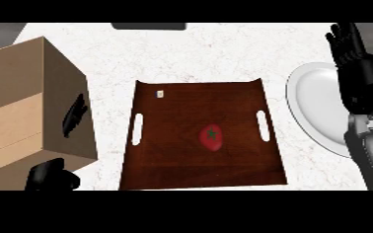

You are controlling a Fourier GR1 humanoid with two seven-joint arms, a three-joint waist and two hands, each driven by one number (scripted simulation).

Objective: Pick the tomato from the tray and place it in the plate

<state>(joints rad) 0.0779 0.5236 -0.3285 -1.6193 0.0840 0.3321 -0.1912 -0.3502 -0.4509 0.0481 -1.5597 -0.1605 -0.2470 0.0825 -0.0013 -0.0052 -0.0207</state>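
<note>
A red tomato [210, 137] with a green stem lies near the middle of a dark brown wooden tray [175, 163] that has a slot handle on each side. A white plate [315, 103] sits to the tray's right, partly cut off by the view's edge. My right hand [348, 54] stands over the plate's right part with fingers straight and pointing away, well apart from the tomato. My left hand [51, 176] shows at the lower left, beside the tray's front corner, fingers curled and holding nothing.
A large cardboard box [36, 108] stands left of the tray, close to my left hand. A dark grey object [149, 26] lies at the counter's far edge. The white speckled counter [218, 54] spreads behind the tray.
</note>
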